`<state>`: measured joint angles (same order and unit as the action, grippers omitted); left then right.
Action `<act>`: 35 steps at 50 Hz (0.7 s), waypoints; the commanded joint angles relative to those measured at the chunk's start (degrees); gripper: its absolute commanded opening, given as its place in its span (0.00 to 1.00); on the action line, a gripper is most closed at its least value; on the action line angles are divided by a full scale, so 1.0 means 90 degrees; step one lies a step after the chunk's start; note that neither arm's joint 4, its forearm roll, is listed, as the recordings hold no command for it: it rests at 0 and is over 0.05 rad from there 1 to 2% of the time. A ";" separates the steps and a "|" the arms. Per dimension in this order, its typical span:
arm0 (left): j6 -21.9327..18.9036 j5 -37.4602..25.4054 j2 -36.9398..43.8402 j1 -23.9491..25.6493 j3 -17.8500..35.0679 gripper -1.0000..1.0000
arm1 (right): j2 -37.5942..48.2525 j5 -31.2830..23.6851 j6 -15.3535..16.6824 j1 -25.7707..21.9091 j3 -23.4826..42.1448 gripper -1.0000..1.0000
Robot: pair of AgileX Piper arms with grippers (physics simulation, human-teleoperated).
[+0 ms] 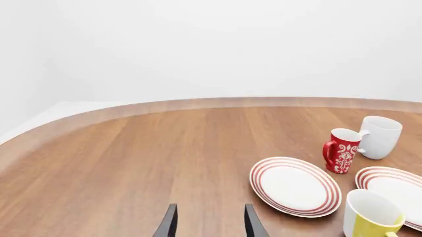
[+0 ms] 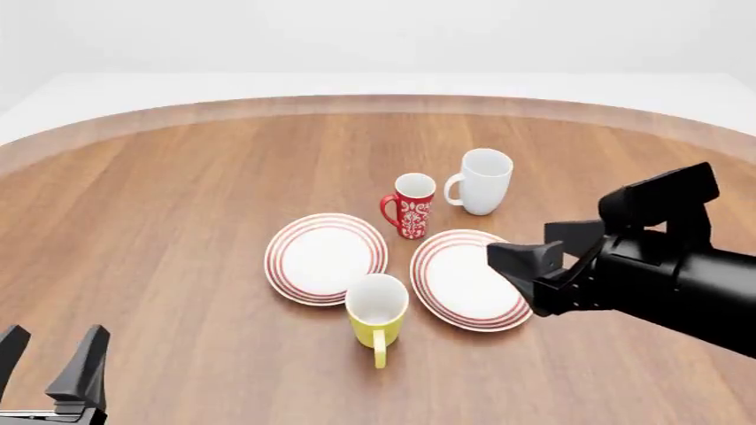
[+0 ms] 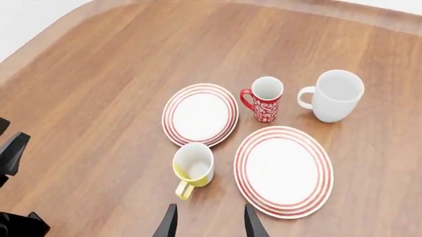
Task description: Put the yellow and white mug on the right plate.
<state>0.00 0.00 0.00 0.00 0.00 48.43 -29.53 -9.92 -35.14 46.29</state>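
Yellow and white mug [image 2: 377, 316] stands upright on the table [image 2: 177, 221] between both plates' near edges, handle toward the arms, so the right pincer [image 3: 209, 222], hovering open and empty, should descend onto its rim before lifting toward the right plate [image 2: 469, 279].

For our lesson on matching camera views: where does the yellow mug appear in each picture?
Left wrist view: yellow mug, bottom right corner, partly cut off.
Front view: yellow mug, lower centre, below the gap between the plates.
Right wrist view: yellow mug, lower centre-left.
Shared landmark: red mug.
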 commanded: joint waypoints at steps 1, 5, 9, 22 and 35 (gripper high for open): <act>0.0000 0.0000 0.0000 0.0000 0.0000 1.00 | -0.0071 0.0030 0.0219 -0.0032 0.0155 1.00; 0.0000 0.0000 0.0000 0.0000 0.0000 1.00 | -0.0071 0.0030 0.0219 -0.0032 0.0155 1.00; 0.0000 0.0000 0.0000 0.0000 0.0000 1.00 | -0.0071 0.0030 0.0219 -0.0032 0.0155 1.00; 0.0000 0.0000 0.0000 0.0000 0.0000 1.00 | 0.0103 -0.0185 -0.0062 -0.0290 0.0376 1.00; 0.0000 0.0000 0.0000 0.0000 0.0000 1.00 | 0.0688 -0.0740 -0.0456 -0.0203 0.0834 1.00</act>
<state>0.00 0.00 0.00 0.00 0.00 51.18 -33.38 -12.03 -36.97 51.28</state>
